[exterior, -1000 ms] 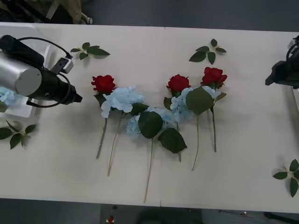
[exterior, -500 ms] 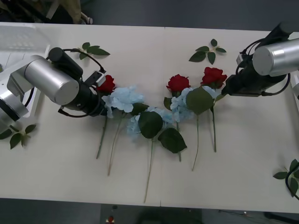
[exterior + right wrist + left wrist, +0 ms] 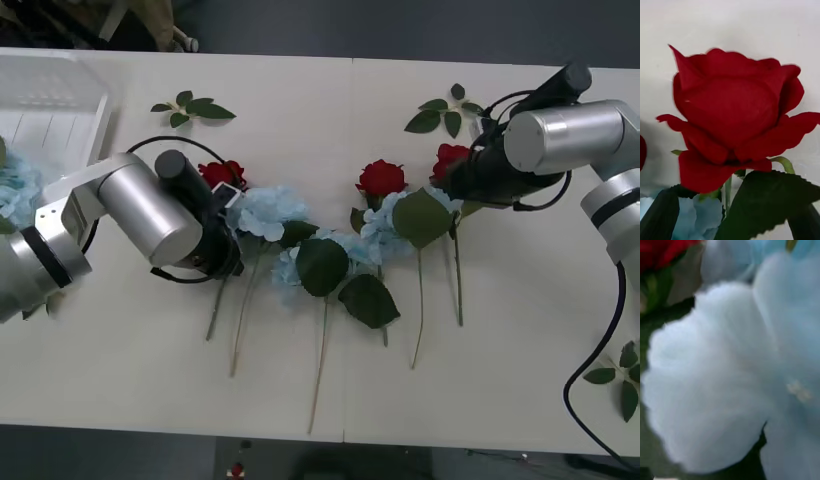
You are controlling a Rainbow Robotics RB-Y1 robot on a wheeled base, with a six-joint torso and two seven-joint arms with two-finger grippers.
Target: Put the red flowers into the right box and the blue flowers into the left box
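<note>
Three red flowers lie on the white table, heads toward the far edge and stems running toward the near edge. The leftmost rose is partly covered by the left arm; its stem slants slightly to the left. The rightmost rose is partly hidden behind the right arm, and its stem runs almost straight toward the near edge.

The blue flowers lie among the roses in a loose row, their clusters touching one another and overlapped by large dark leaves. Their long axes follow the same far-to-near line, fanning a little.

The left box, a translucent ribbed bin, sits at the table's far left corner; a pale blue cluster shows at the left edge inside it.

The left gripper is down at the leftmost blue cluster, just beside the leftmost rose. Its wrist view shows pale blue petals very close, with red at one corner. Jaw opening: cannot tell.

The right gripper is at the rightmost rose. Its wrist view shows that rose head close up, a dark leaf before it. Black shapes at both lower corners may be fingers; the gripper is open and holds nothing.

Loose leaf sprigs lie scattered near the table's edges.
</note>
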